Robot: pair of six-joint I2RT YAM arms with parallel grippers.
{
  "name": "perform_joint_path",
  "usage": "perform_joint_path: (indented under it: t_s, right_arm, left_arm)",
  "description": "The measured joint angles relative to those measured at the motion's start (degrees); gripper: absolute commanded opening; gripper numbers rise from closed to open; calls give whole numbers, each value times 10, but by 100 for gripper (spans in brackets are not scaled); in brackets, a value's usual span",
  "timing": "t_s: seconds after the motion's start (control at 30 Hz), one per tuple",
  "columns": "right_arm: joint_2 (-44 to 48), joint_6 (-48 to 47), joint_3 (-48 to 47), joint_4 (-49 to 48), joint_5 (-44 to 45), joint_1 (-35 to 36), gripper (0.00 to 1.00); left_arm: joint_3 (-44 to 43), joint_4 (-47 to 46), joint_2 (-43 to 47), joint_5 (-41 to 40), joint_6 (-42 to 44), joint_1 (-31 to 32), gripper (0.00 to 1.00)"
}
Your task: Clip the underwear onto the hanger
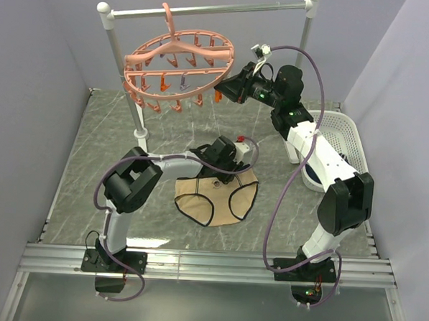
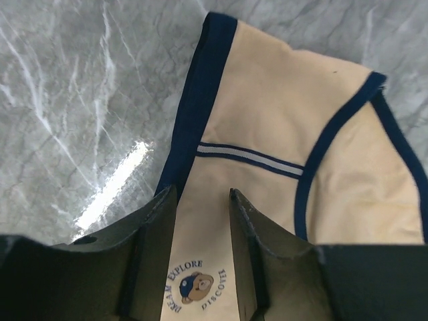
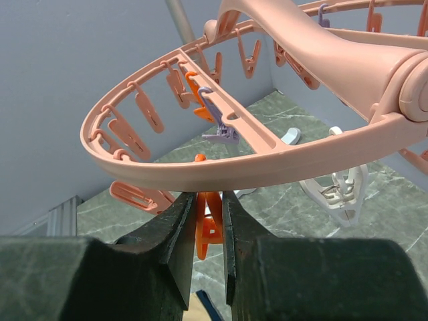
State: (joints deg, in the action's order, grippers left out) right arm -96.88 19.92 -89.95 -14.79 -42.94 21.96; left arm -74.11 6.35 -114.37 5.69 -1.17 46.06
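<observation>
One pair of soft beige underwear (image 1: 216,196), navy-trimmed, lies flat on the grey marbled counter (image 1: 91,176), a small bear print at its waistband. The left hand (image 2: 202,194) sits over that print with fingers narrowly parted and fabric showing between them; contact cannot be told. One glossy salmon-pink ring hanger (image 1: 177,69) hangs from the rack (image 1: 222,8), its clips too crowded to count. The right hand (image 3: 208,197) pinches one orange clip (image 3: 207,227) under the rim, the clip's lower end in plain view
</observation>
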Motion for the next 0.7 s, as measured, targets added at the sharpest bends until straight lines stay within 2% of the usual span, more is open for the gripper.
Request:
perform_joint_path:
  t_s: [0.2, 0.43, 0.7]
  right_arm:
    - [0, 0, 0, 1, 0, -1, 0]
    - [0, 0, 0, 2, 0, -1, 0]
    - [0, 0, 0, 2, 0, -1, 0]
  left_arm:
    - [-19, 8, -19, -14, 0, 4, 41]
    - [-27, 19, -21, -25, 0, 13, 46]
    - [-30, 52, 3, -19, 0, 13, 46]
